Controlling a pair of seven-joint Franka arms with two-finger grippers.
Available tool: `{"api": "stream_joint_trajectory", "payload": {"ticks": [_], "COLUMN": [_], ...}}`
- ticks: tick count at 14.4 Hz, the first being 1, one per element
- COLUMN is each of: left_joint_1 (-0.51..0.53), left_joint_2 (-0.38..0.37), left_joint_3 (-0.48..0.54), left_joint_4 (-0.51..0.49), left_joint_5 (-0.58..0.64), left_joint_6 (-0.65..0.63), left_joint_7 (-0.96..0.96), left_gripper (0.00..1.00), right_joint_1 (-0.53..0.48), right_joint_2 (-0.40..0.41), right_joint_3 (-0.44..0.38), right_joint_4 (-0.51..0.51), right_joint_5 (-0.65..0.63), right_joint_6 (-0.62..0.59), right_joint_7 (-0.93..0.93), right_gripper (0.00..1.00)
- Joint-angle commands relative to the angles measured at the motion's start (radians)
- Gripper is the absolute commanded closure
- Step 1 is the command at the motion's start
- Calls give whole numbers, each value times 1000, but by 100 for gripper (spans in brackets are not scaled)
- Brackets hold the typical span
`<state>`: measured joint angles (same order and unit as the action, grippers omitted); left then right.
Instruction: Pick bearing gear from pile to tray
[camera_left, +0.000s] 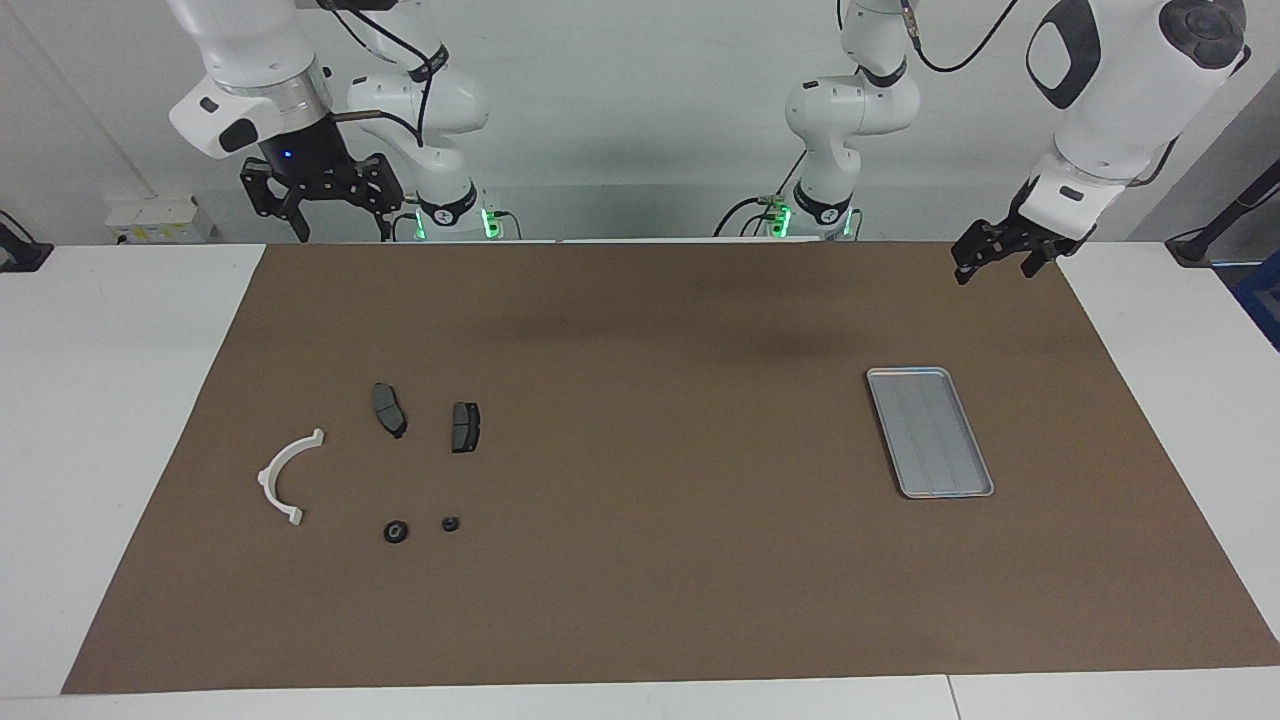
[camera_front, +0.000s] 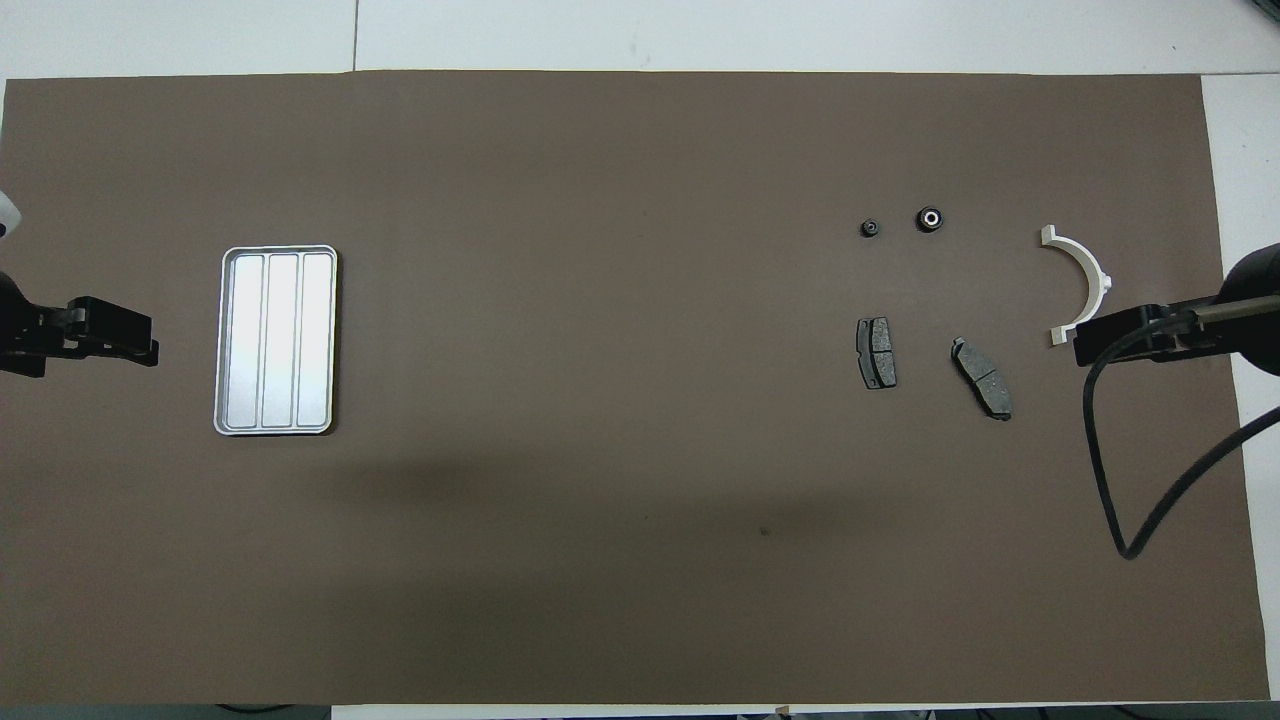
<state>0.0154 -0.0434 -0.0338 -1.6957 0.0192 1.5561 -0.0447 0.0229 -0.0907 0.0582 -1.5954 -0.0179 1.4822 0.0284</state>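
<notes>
White walls back a white table (camera_left: 120, 400) covered by a broad brown mat (camera_left: 640, 560). Toward the right arm's end of the table lies the pile: a white curved plastic arc (camera_left: 284, 476), two dark grey brake pads (camera_left: 389, 409) (camera_left: 465, 426) and, farther from the robots, two small black round pieces, the larger bearing gear (camera_left: 396, 531) with a pale centre and a smaller one (camera_left: 450, 522) beside it. None of them touch. The right end effector (camera_left: 318, 200) hangs high over the mat's edge by its base, well apart from the bearing gear, fingers spread, holding nothing. The left end effector (camera_left: 1000, 256) hangs over the mat's edge at its own end, likewise spread wide and empty. The silver-grey metal tray (camera_left: 930, 432) sits flat on the mat near it, farther from the robots, with nothing in it.
</notes>
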Motion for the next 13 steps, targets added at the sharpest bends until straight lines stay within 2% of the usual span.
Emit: {"api": "stream_joint_trajectory", "payload": {"ticks": [1, 11, 13], "left_joint_1": [-9, -9, -9], "left_joint_2": [-29, -27, -23], "left_joint_3": [11, 9, 11], "left_joint_4": [-33, -25, -15], "left_joint_5": [-9, -7, -7], "left_joint_6": [18, 27, 33], "left_joint_7": [2, 13, 6], "left_gripper": [0, 0, 0], "right_joint_1": [-8, -6, 3], "right_joint_2": [-11, -21, -21], "right_joint_3": [3, 3, 3], "right_joint_4": [-6, -24, -63], "right_joint_5": [-2, -4, -4], "right_joint_6": [10, 43, 99], "right_joint_7": [13, 2, 10], "right_gripper": [0, 0, 0]}}
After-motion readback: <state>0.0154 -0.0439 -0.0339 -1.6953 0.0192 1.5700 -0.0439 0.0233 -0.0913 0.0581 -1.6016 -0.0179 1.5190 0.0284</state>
